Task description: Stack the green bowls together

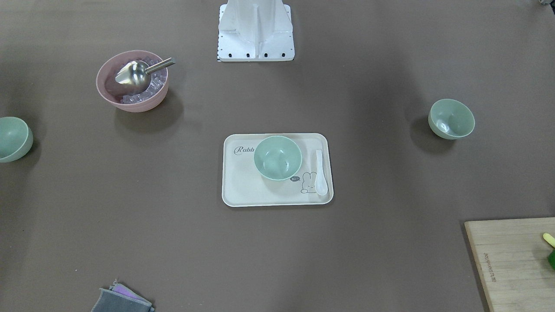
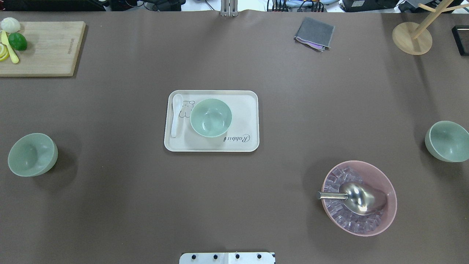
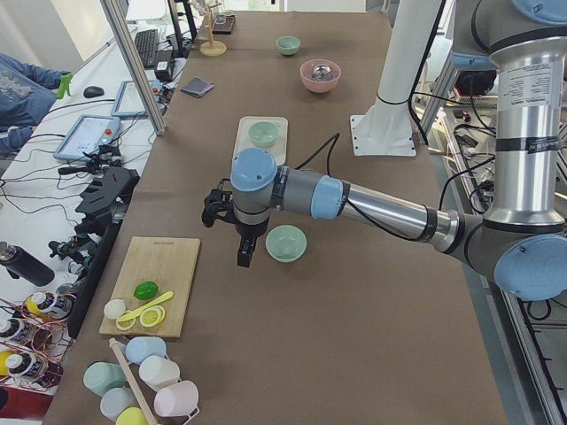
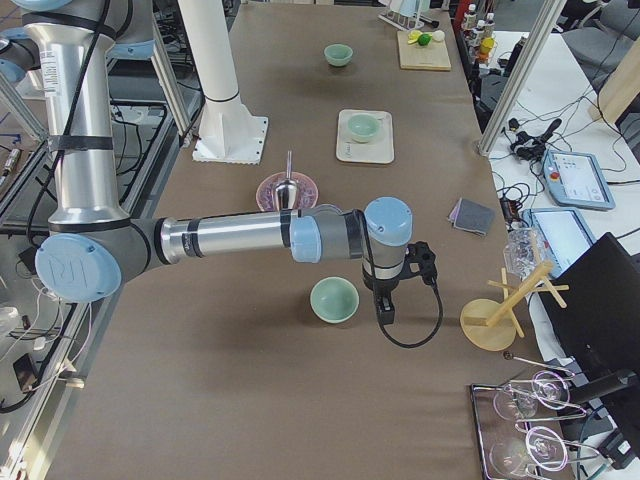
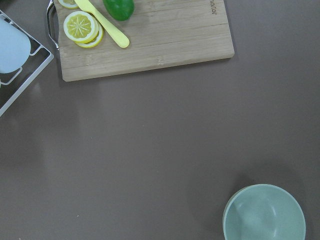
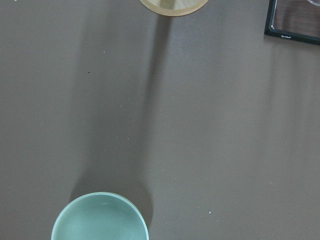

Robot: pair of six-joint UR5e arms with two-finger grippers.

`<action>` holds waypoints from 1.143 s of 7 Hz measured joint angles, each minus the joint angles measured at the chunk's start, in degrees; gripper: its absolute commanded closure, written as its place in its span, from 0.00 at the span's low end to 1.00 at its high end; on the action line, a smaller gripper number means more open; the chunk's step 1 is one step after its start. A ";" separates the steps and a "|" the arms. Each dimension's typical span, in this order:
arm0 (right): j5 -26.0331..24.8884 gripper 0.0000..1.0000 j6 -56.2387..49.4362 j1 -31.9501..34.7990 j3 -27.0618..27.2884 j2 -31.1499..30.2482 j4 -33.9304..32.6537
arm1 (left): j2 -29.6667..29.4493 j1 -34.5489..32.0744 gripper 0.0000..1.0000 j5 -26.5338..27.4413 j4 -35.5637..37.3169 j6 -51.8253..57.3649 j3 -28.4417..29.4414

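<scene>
The tray bowl (image 2: 211,117) sits on the tray (image 2: 243,110); the left bowl (image 2: 32,154) lies near the left gripper (image 3: 244,255), the right bowl (image 2: 447,141) near the right gripper (image 4: 385,305). Whether either gripper is parted cannot be told. The bowls look light, stiff and slick, so a pinch across the rim wall should suit

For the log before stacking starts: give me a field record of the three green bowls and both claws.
stacked: none; all three bowls stand apart
centre bowl: on the tray, beside the white spoon
left bowl: alone on the table, robot's left end
right bowl: alone on the table, robot's right end, beyond the pink bowl
left claw: beside left bowl, not holding it; opening cannot be told
right claw: beside right bowl, not holding it; opening cannot be told
</scene>
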 measured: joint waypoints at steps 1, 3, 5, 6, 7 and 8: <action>0.02 0.00 0.22 -0.24 0.23 -0.30 0.00 | 0.05 0.02 0.03 -0.07 0.02 -0.04 -0.29; 0.05 0.00 0.41 -0.95 0.27 -0.59 0.01 | 0.07 0.06 0.03 -0.16 -0.01 0.04 -0.84; -0.02 0.00 0.44 -2.18 0.33 -1.05 0.06 | 0.30 0.32 0.03 -0.30 0.06 0.14 -1.08; -0.07 0.00 0.47 -2.66 0.38 -1.15 0.08 | 0.98 0.42 0.02 -0.22 0.10 0.37 -1.03; -0.25 0.00 0.48 -3.39 0.35 -1.17 0.09 | 1.68 0.48 0.02 -0.19 0.09 0.50 -1.00; -0.48 0.00 0.51 -4.16 0.21 -1.15 0.09 | 2.02 0.54 0.02 -0.26 0.05 0.44 -0.98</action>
